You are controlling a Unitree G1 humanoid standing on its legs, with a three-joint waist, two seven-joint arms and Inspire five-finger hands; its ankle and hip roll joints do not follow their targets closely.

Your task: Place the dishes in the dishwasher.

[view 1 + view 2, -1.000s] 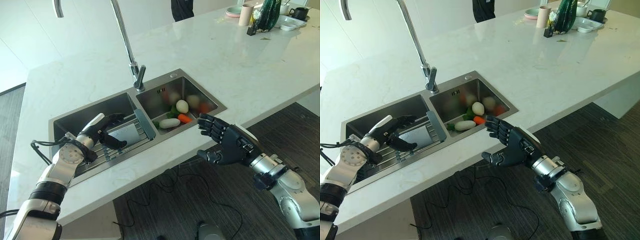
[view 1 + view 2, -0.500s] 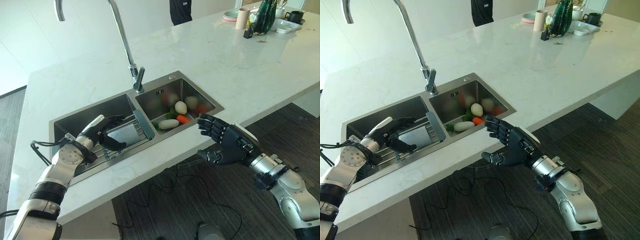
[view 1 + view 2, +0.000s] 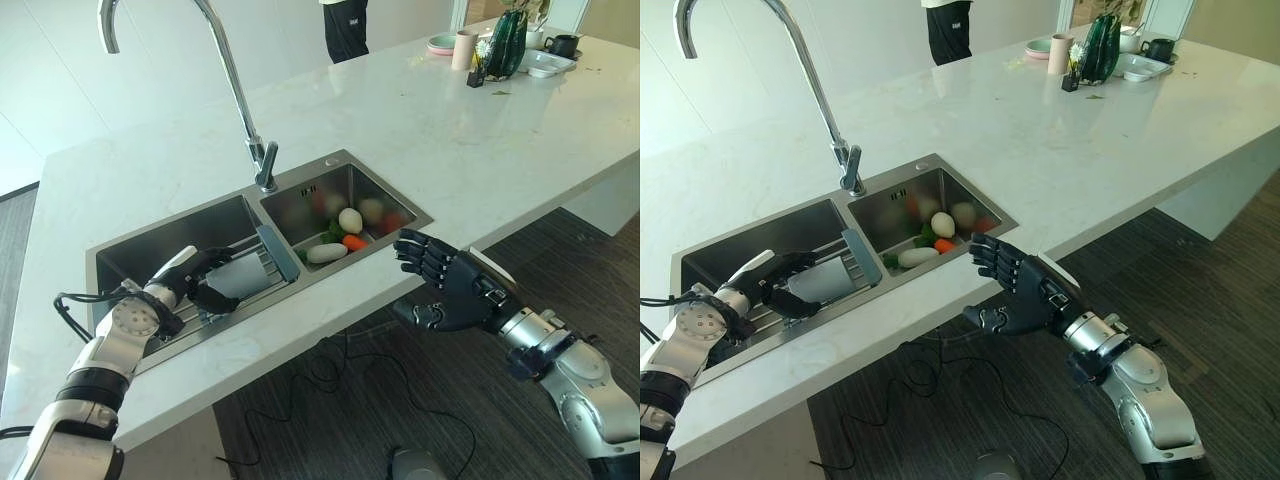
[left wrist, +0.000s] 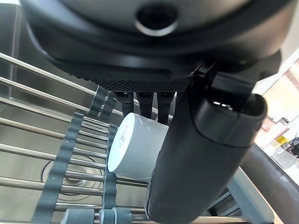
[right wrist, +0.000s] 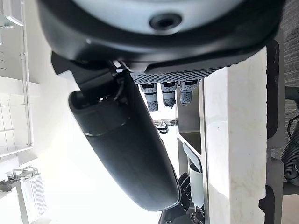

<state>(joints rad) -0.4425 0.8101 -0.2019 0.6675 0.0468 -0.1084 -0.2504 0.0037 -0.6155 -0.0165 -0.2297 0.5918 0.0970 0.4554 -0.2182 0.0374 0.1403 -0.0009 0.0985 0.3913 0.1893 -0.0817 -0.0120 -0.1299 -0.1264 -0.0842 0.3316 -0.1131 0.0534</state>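
Open round a small white cylindrical cup (image 4: 138,147), the left hand (image 3: 195,285) has its fingers and thumb about the cup, as widely spread as they were a second ago. The cup lies on its side on the steel-rod drying rack (image 4: 56,163) across the left basin of the stainless double sink (image 3: 140,255), not yet lifted. Right hand (image 3: 450,290): held off the white marble counter (image 3: 420,130) edge, fingers straight and spread, holding nothing. Right basin: pale and orange vegetables (image 3: 345,225). Tall chrome gooseneck tap (image 3: 235,90) behind. Judgement: the grip is not yet secured, so closing the hand comes next; no dishwasher is seen, and carrying remains undone.
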